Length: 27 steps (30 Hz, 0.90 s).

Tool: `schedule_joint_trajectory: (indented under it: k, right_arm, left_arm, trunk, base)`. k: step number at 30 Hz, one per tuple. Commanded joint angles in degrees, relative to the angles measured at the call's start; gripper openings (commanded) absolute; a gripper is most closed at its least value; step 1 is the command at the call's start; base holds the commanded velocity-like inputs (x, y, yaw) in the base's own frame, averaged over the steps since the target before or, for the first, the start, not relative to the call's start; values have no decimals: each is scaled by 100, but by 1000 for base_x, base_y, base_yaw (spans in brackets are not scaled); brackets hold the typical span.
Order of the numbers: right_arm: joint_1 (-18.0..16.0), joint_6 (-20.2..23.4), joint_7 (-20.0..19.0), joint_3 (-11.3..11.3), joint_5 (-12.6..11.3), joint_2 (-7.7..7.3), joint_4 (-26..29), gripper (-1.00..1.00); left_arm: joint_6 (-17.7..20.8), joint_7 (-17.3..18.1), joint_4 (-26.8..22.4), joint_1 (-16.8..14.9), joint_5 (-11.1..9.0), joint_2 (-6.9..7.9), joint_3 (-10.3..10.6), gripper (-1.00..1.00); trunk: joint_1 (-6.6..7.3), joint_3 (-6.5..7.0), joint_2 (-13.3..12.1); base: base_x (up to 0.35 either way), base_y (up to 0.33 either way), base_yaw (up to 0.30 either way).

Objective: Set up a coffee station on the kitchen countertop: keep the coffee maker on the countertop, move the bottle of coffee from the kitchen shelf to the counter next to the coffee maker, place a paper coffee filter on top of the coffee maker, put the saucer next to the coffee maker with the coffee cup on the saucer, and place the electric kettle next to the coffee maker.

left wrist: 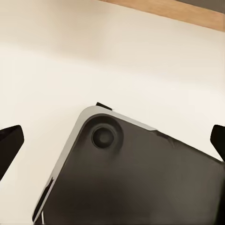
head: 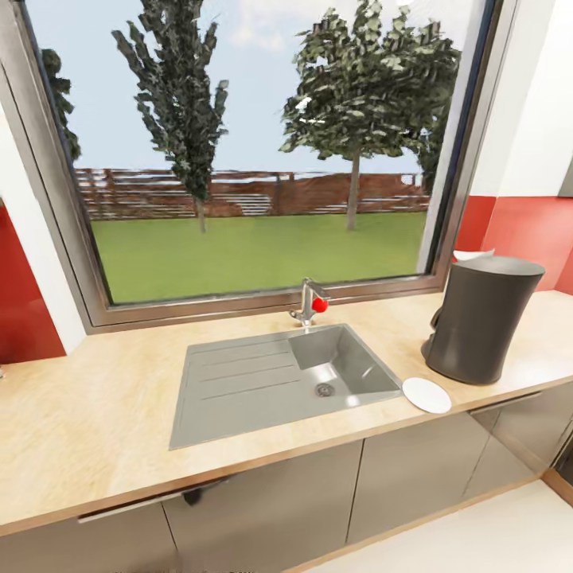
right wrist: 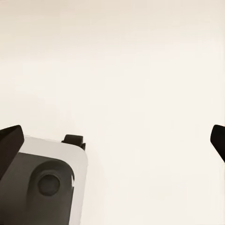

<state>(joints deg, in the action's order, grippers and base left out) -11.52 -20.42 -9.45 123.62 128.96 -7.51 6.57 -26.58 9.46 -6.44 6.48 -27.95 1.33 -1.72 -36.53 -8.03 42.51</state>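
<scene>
The tall dark grey matte cylinder of the coffee maker point(head: 480, 318) stands upright on the long light wood-grain kitchen countertop point(head: 95, 422), beside the grey inset sink point(head: 270, 378) with its chrome tap and red knob point(head: 311, 303). The small flat round white saucer point(head: 426, 395) lies on the worktop just beside the coffee maker's base, between it and the sink, near the counter's front edge. A white edge peeks out behind the coffee maker's top — too little shows to tell what it is.

In the left wrist view the left gripper point(left wrist: 112, 143) has its dark fingertips point(left wrist: 10, 140) spread wide apart with nothing between them; beyond them lie pale floor and a dark rounded corner of the robot's base point(left wrist: 140, 178). The right gripper point(right wrist: 112, 140) is likewise spread wide and empty — its fingertips point(right wrist: 10, 140) frame pale floor and another base corner point(right wrist: 42, 183).
</scene>
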Motion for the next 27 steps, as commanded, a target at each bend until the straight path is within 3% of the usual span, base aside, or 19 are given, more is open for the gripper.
schedule_joint_trajectory:
  k: [1, 5, 8, 18, 27]
  right_arm:
    - [-8, -38, -35, 48, 9, 4, 16, 100]
    - [-8, -183, 90, 56, -23, 5, 4, 100]
    - [-8, -606, 264, 64, -194, -9, -12, 100]
    - [-8, -707, 302, 64, -251, -7, -15, 100]
    - [-8, -709, 319, 66, -265, 21, -15, 100]
  left_arm:
    - [4, 56, -4, 2, -53, -6, -14, 100]
    - [10, 56, 29, 2, -46, -23, 0, 100]
    - [12, 56, 68, 2, -37, -27, 5, 100]
    - [12, 56, 74, 2, -43, -19, 5, 100]
    - [20, 49, 81, 2, -52, -27, 5, 100]
  trunk:
    - [-1, -8, 6]
    - [-1, -8, 6]
    - [-1, -8, 6]
    - [-1, -8, 6]
    - [-1, -8, 6]
  base:
    - [0, 0, 288]
    - [0, 0, 291]
    - [0, 0, 291]
    - [0, 13, 276]
    - [0, 301, 19]
